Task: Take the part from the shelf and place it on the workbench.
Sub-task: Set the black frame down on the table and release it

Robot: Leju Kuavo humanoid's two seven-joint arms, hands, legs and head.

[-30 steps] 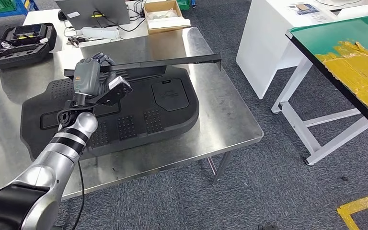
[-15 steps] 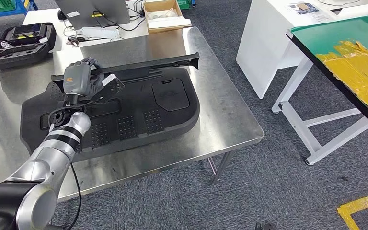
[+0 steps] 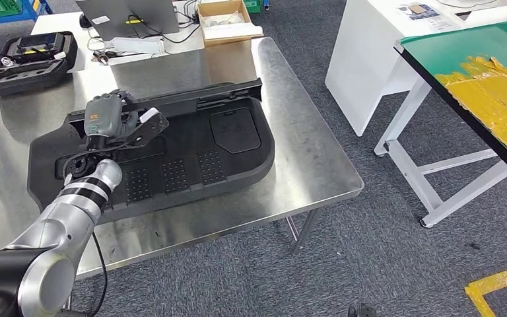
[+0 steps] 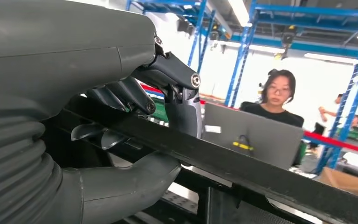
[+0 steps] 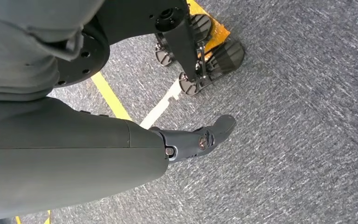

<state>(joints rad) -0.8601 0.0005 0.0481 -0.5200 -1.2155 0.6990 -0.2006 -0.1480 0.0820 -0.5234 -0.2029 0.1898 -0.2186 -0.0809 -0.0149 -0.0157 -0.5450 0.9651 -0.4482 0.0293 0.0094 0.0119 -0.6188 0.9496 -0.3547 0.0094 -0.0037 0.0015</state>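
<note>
Left hand [image 3: 115, 122] wrapped around long black part [image 3: 191, 98] — best lowered level onto bench [image 3: 304, 152], fingers released only once settled.

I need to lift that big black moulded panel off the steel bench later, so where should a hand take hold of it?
Probably the big black moulded panel by its front edge, coming in from the open side of the steel bench. It lies flat, and the long black strip and left hand crowd its far edge.
</note>
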